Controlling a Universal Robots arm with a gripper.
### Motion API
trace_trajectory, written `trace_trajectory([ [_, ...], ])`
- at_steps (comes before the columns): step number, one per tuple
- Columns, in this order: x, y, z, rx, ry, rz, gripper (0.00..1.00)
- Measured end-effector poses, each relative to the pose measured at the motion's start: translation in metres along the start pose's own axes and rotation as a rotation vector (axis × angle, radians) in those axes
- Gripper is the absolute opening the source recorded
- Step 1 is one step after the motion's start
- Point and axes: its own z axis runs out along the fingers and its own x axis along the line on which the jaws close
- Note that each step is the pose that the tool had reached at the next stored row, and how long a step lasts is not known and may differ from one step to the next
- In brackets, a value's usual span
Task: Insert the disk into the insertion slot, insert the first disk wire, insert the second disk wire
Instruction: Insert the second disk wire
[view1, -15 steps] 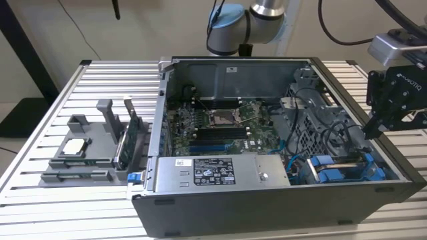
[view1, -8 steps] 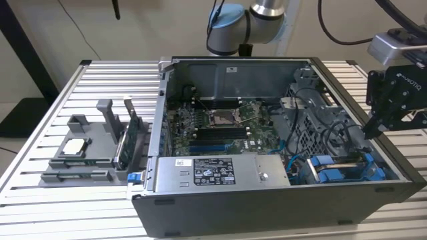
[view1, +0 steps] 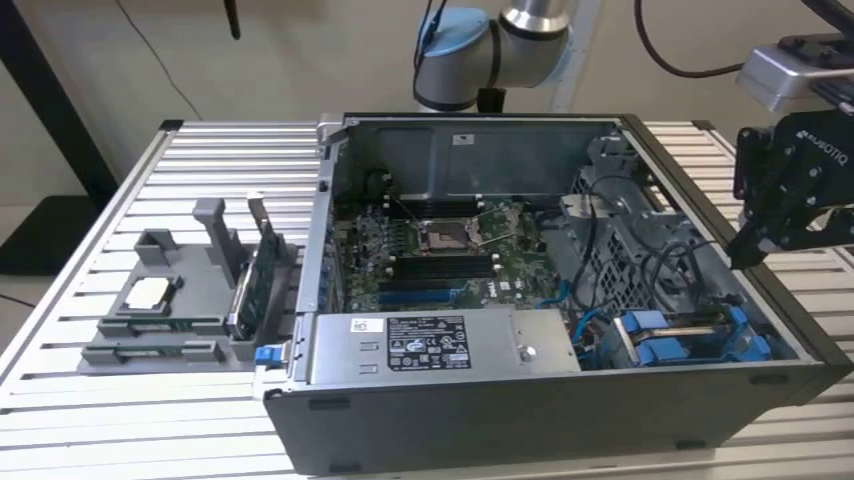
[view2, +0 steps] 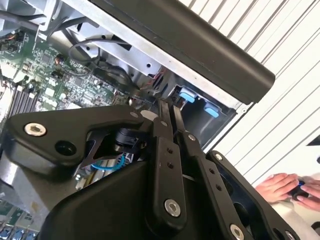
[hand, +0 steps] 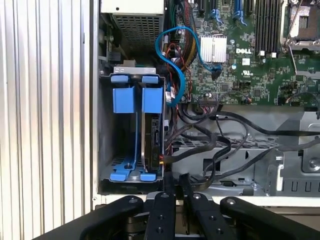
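one open computer case (view1: 534, 440) is seen on the slatted desk (view1: 80, 420). in the case corner nearest the hand, one insertion slot (hand: 106, 135) with two compartments is found, and two blue tabs are counted at each of its ends. one disk (hand: 151, 142) is seated on edge in the compartment nearer the motherboard; a blue rail is carried by the other. one blue cable (hand: 158, 46) is looped just beside the slot. the single hand (view1: 741, 255) (view2: 169, 105) (hand: 176, 179) is held above the case wall beside the slot, its two fingers closed to a narrow gap. one silver power-supply box (view1: 441, 340) is set inside the case, beside the slot. one grey fixture (view1: 174, 300) is laid on the desk across the case from the hand.
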Motion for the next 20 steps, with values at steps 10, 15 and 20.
trace_trajectory([
  [10, -0.0002, 0.0279, -0.0038, 0.0183, -0.0004, 0.0, 0.16],
  [15, -0.0003, 0.0459, -0.0038, 0.0338, -0.0004, -0.001, 0.16],
  [20, 0.0009, 0.0549, -0.0037, 0.0413, -0.0035, -0.001, 0.16],
])
